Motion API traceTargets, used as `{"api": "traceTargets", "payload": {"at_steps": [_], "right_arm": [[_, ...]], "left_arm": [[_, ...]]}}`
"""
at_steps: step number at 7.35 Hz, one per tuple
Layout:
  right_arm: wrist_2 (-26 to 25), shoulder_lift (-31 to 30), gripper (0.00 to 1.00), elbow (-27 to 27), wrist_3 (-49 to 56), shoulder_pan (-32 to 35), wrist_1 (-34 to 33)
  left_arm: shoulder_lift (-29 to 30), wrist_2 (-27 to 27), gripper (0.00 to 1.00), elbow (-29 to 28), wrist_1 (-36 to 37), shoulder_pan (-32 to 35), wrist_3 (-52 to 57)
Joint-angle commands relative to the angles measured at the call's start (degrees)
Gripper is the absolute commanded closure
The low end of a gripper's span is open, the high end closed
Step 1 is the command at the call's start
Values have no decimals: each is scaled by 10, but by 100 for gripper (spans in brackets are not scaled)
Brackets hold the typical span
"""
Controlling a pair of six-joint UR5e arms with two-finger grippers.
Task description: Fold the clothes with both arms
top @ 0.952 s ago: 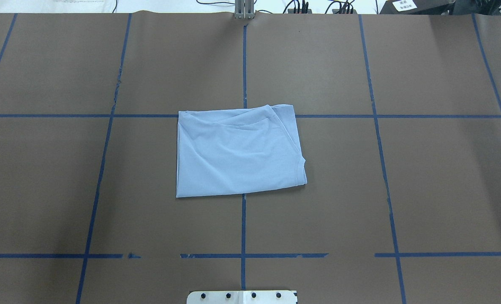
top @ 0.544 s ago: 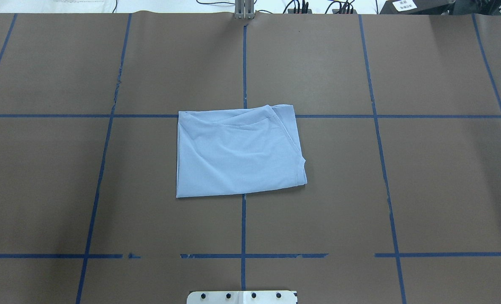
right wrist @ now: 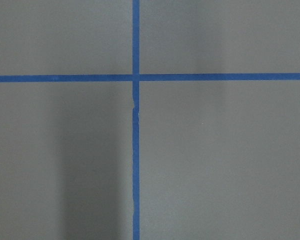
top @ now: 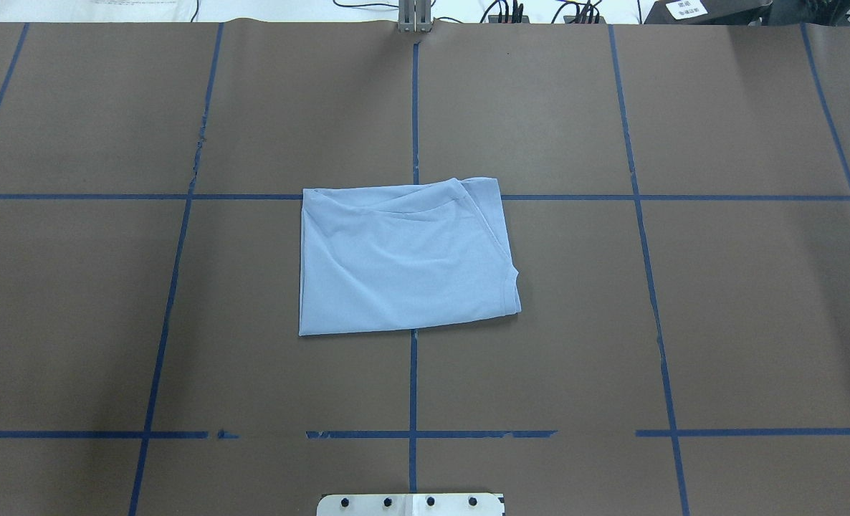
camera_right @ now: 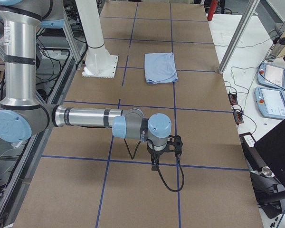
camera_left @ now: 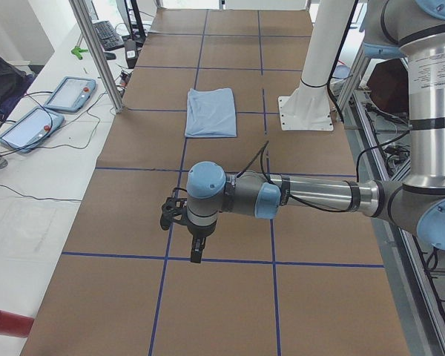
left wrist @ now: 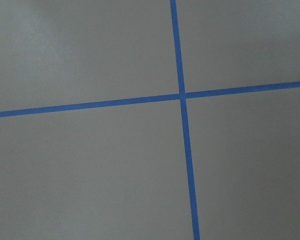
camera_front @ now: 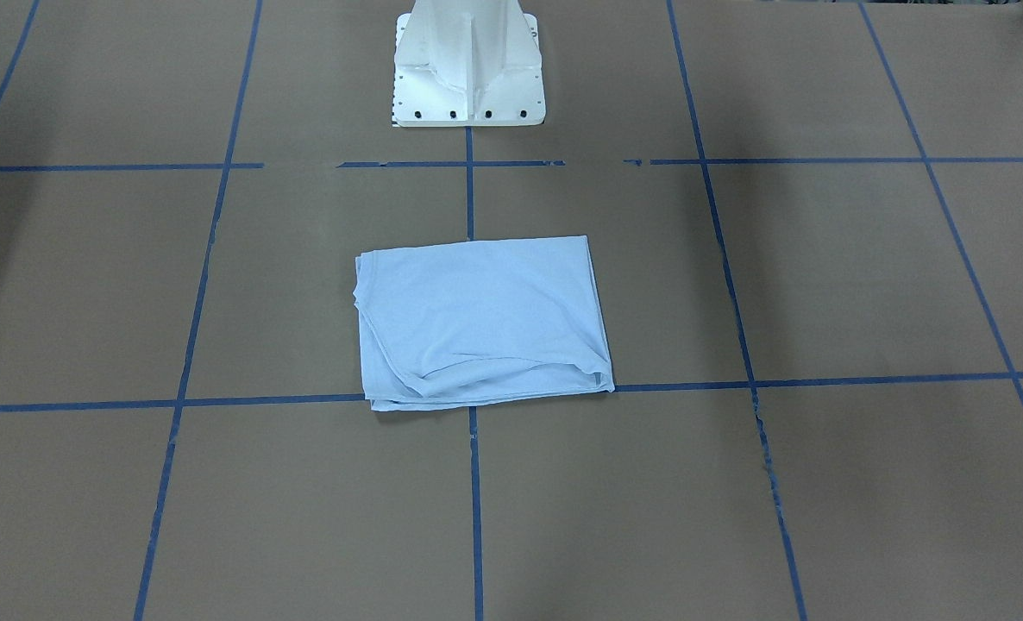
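Find T-shirt (top: 403,261) folded to a rough rectangle at centre of table (top: 683,322). Loose overlapping layers along its 12 o'clock edge, hems bunched at 3 o'clock, overhead view. Cannot tell left pincer (camera_left: 196,252) or right pincer (camera_right: 154,164) state, apart or together; both well apart from T-shirt. Risk on any further grasp: pinching top layer only and dragging the stack open, or skewing the fold through uneven two-arm pull.
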State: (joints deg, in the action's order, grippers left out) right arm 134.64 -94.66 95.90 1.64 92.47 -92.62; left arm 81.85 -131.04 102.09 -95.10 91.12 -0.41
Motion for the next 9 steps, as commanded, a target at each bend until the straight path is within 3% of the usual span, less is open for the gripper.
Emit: {"api": "traceTargets", "payload": {"at_steps": [1, 9], "right_arm": [[1, 1, 0, 4, -5, 0, 1], [24, 2, 0, 0, -4, 0, 9]], "left_arm": [[0, 0, 0, 0, 0, 0, 1], [0, 1, 0, -2, 0, 0, 2]]}}
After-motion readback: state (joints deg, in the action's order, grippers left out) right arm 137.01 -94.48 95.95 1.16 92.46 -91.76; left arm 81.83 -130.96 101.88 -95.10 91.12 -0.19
